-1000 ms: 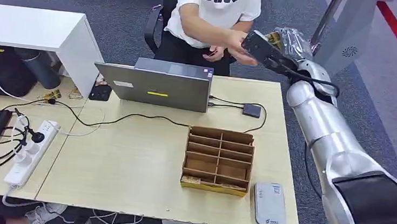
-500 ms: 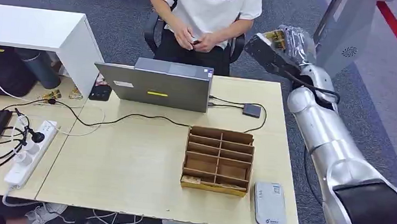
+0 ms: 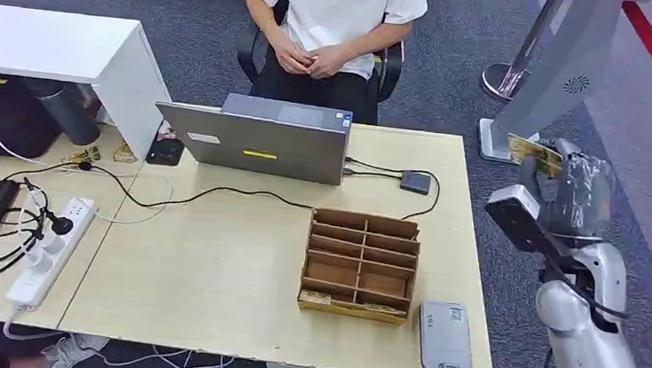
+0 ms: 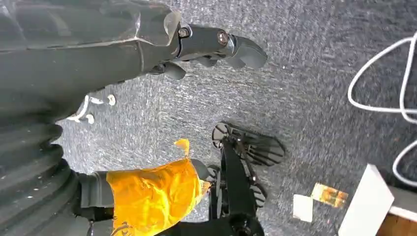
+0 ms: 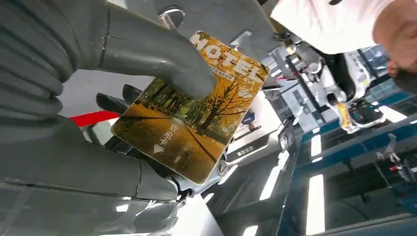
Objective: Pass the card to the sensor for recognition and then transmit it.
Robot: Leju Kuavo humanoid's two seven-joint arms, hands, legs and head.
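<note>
My right hand (image 3: 576, 193) is raised beside the table's right edge, off the tabletop. It pinches a yellow hotel card (image 3: 535, 153) with autumn trees printed on it. In the right wrist view the card (image 5: 192, 118) sits between the thumb (image 5: 147, 51) and the darker fingers underneath. The grey card sensor (image 3: 444, 337) lies flat at the table's front right corner, nearer me than the hand and to its left. My left hand (image 4: 211, 42) hangs over grey carpet with nothing in it, fingers loosely apart. A person (image 3: 333, 7) sits behind the laptop with both hands together in the lap.
A cardboard slot organiser (image 3: 358, 262) stands just left of the sensor, with a card in its front row. A grey laptop (image 3: 260, 138) and its cables cross the back of the table (image 3: 208, 272). A power strip (image 3: 50, 244) lies at the left. A grey stand (image 3: 546, 70) rises behind my right hand.
My right arm has swung back from the person and down to the table's right side, still holding the card. The person has drawn both hands back to the lap.
</note>
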